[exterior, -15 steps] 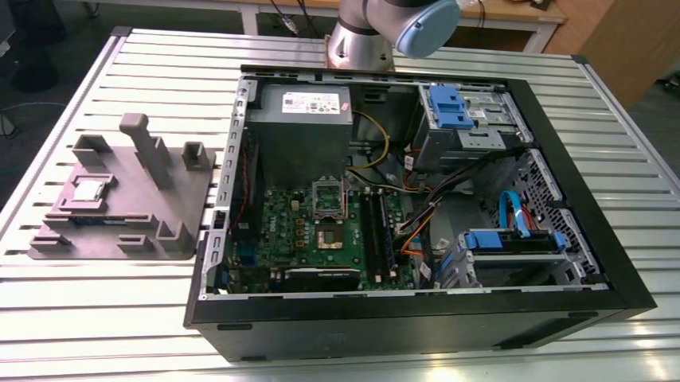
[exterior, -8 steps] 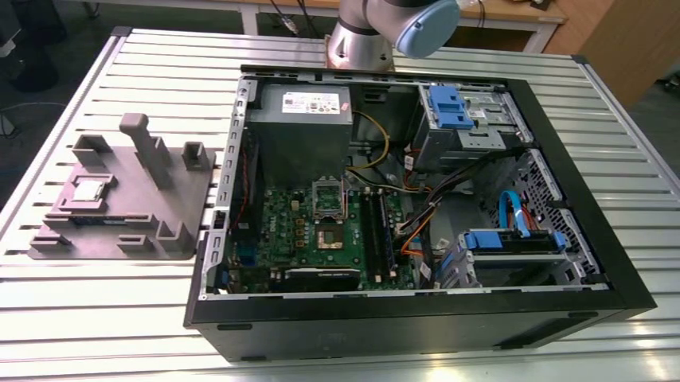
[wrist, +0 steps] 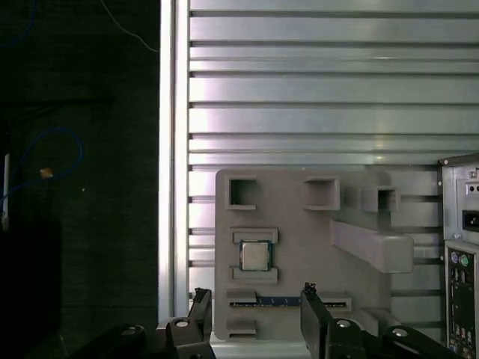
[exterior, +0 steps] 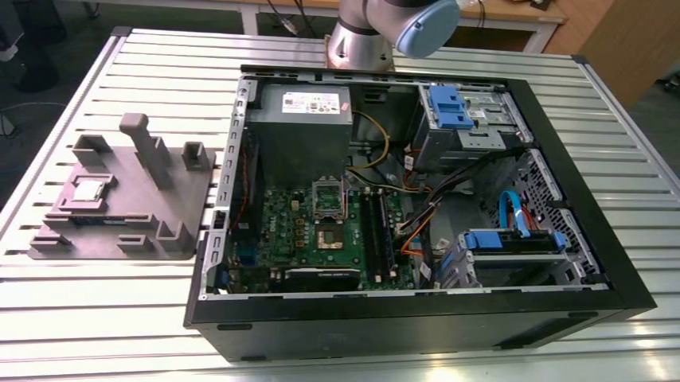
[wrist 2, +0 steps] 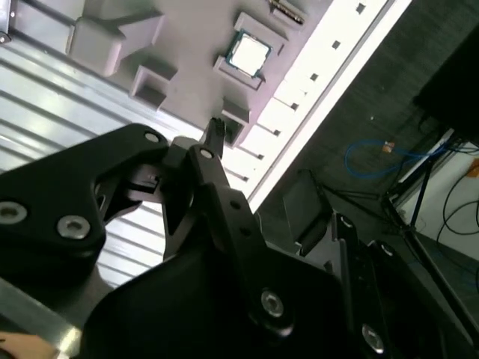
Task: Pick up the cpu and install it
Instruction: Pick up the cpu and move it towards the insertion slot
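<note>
The cpu (exterior: 87,189), a small silvery square chip, lies flat in a recess of the grey fixture tray (exterior: 143,219) at the exterior view's left. In the first wrist view the cpu (wrist: 254,255) sits just beyond my gripper (wrist: 254,295). The gripper is open, its two black fingertips (wrist: 308,290) spread wider than the chip, with nothing between them. It hangs well above the tray (wrist: 299,239) and touches nothing. The second wrist view shows the cpu (wrist 2: 248,54) past one fingertip (wrist 2: 216,127). The motherboard's socket (exterior: 330,208) stands open inside the computer case (exterior: 425,318).
The tray has several upright posts (exterior: 143,143) near the chip. The case's back panel (wrist: 460,247) stands beside the tray. A grey power supply box (exterior: 302,103), cables and blue drive brackets (exterior: 510,239) crowd the case. The slatted metal table (wrist: 299,90) extends around the tray.
</note>
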`<act>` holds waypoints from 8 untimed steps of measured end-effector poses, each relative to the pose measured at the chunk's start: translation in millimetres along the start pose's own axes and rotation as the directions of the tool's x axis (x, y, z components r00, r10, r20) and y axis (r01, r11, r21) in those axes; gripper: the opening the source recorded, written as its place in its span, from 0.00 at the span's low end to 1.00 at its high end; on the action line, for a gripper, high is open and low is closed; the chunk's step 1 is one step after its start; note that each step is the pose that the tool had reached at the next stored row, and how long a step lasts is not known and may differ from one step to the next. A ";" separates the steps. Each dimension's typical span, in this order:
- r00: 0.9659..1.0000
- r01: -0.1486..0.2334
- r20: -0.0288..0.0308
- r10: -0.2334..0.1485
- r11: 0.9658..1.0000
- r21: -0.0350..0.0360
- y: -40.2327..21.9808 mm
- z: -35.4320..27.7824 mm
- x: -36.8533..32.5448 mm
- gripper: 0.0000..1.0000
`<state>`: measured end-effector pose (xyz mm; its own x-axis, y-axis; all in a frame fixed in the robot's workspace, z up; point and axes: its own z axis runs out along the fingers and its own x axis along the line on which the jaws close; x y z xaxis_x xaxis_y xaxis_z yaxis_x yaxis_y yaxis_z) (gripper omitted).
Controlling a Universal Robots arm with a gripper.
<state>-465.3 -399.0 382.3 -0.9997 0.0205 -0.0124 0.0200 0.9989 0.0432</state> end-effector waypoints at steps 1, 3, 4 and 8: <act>1.000 -0.002 -0.002 0.002 1.000 0.000 0.0 0.9 0.0 0.59; 1.000 -0.009 -0.012 0.009 1.000 0.000 -0.1 2.5 0.0 0.59; 1.000 -0.013 -0.017 0.013 1.000 0.001 -0.1 3.3 0.0 0.59; 0.999 -0.025 -0.025 0.025 1.000 0.000 -0.2 5.8 -0.2 0.59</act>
<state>-465.1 -398.9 376.5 -0.9989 0.0443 0.0134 0.0448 0.9981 0.0432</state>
